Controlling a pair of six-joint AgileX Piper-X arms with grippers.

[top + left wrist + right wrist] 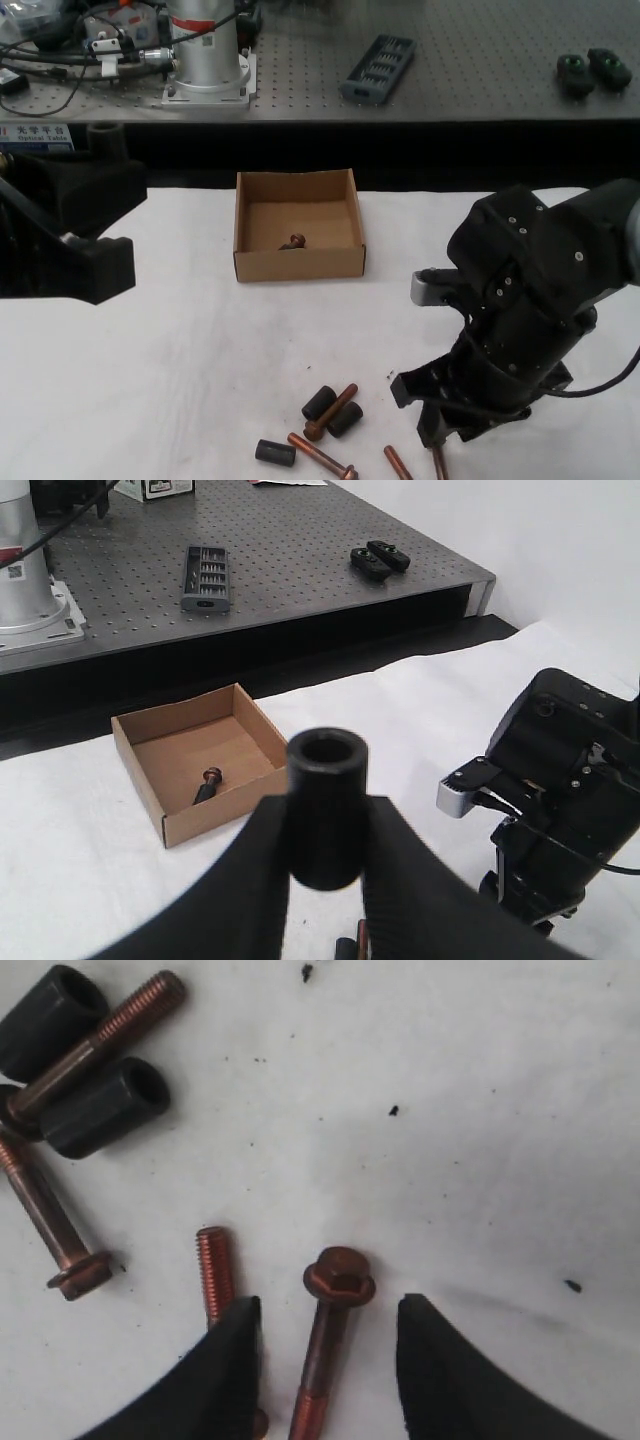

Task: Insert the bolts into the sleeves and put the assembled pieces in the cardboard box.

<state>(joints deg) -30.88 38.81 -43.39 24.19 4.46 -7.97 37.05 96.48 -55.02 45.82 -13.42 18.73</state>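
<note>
My left gripper (328, 808) is shut on a black sleeve (328, 770), held up above the cloth with its bore facing the camera. The cardboard box (298, 262) sits mid-bench with one assembled piece (293, 242) inside it. My right gripper (330, 1305) is open, low over the cloth near the front edge, its fingers on either side of a copper bolt (338, 1280). A second bolt (217, 1270) lies just outside one finger. Left of them lie two sleeves (105, 1105) with a bolt (100, 1035) between them, plus another bolt (50, 1220).
A third loose sleeve (275, 453) lies at the front beside a bolt (322, 455). The left arm (60, 235) hangs at the left edge. Behind the white cloth stands a raised perforated table (450, 90) with a bit holder (378, 66) and a metal post (205, 50).
</note>
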